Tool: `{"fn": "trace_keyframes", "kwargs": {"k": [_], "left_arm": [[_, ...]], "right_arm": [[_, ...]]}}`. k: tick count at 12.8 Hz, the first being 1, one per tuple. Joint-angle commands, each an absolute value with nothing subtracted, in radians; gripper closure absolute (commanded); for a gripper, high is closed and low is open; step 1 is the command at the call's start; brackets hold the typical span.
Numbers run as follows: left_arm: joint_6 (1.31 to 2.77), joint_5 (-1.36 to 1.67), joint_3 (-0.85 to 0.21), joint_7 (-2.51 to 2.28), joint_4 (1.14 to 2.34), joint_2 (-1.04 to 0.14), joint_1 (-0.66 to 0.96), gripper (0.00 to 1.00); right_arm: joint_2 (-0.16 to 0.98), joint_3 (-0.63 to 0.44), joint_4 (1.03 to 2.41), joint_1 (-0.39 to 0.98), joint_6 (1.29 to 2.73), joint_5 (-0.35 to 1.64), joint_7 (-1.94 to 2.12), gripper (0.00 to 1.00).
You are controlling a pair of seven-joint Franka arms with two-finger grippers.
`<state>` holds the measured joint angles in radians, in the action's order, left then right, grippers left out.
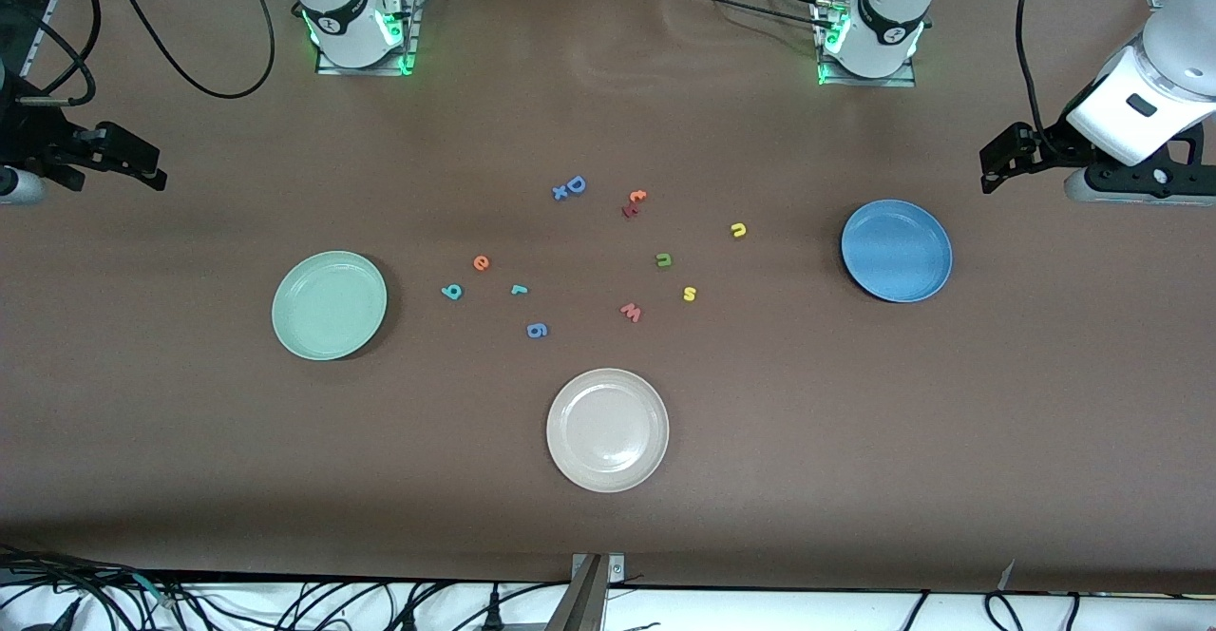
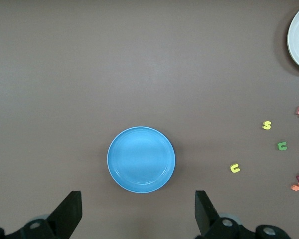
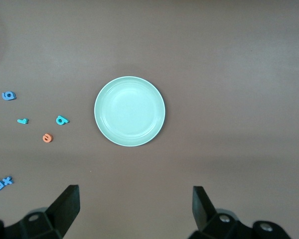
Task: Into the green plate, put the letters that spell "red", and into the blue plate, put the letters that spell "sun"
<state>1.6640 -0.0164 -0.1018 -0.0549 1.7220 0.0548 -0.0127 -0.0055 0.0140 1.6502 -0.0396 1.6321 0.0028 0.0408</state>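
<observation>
Green plate [image 1: 329, 305] sitting twd right arm's end; blue plate [image 1: 896, 250] twd left arm's end. Letters lying loose on table btwn plates: e [image 1: 482, 262], r [image 1: 518, 290], b [image 1: 452, 292] at 3 o'clock of green plate; u [image 1: 738, 230], n [image 1: 664, 260], s [image 1: 690, 294] at 9 o'clock of blue plate. Left gripper [image 1: 993, 167] and right gripper [image 1: 142, 170] both waiting, jaws spread, holding nothing.

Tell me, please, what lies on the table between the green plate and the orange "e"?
A teal "b": in the front view, it lies between the green plate from the orange "e"; the right wrist view agrees.
</observation>
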Motion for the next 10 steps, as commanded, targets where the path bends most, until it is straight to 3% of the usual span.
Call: {"fn": "trace_keyframes", "kwargs": {"k": [1,10], "left_arm": [[1.634,0.037,-0.098,-0.061,1.681,0.038,-0.012,0.0],[1.634,0.037,-0.098,-0.061,1.681,0.038,-0.012,0.0]], "right_arm": [[-0.017,0.023,1.654,-0.049,1.624,0.021,0.035,0.0],[-0.017,0.031,1.654,-0.049,1.623,0.021,0.037,0.0]]}}
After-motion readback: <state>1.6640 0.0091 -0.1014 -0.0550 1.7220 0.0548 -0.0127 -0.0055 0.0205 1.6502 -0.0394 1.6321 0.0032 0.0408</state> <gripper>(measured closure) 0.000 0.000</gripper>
